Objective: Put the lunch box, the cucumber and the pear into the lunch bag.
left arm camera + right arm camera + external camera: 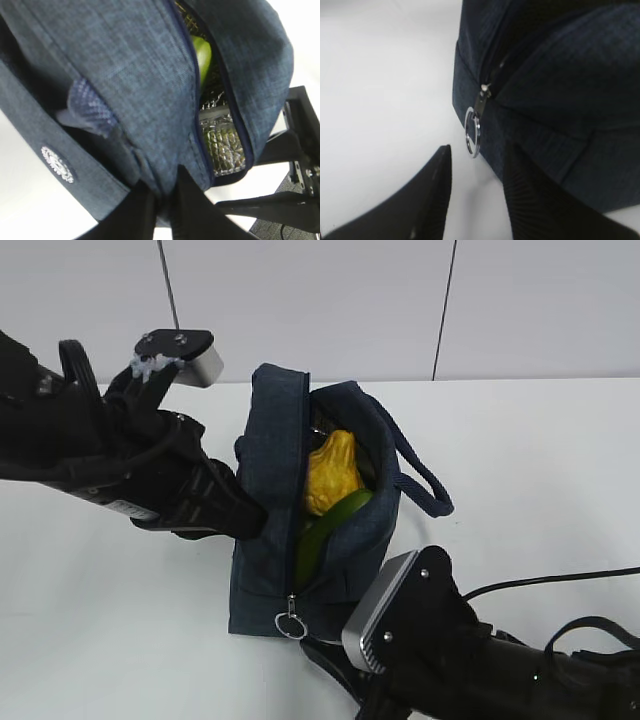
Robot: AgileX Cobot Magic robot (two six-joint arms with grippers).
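Right pincer [475,192], lower frame, gapes before the ring pull [472,132]. Left pincer [162,200] pinches the lunch bag [270,490] fabric; pear [333,472] and cucumber [325,530] lie inside. Zipping seems next: catch that ring.

Navy lunch bag [270,490]; yellow pear [333,474]; green cucumber [325,530]

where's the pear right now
In the exterior view, the pear sits inside the open lunch bag at centre, just above the cucumber.
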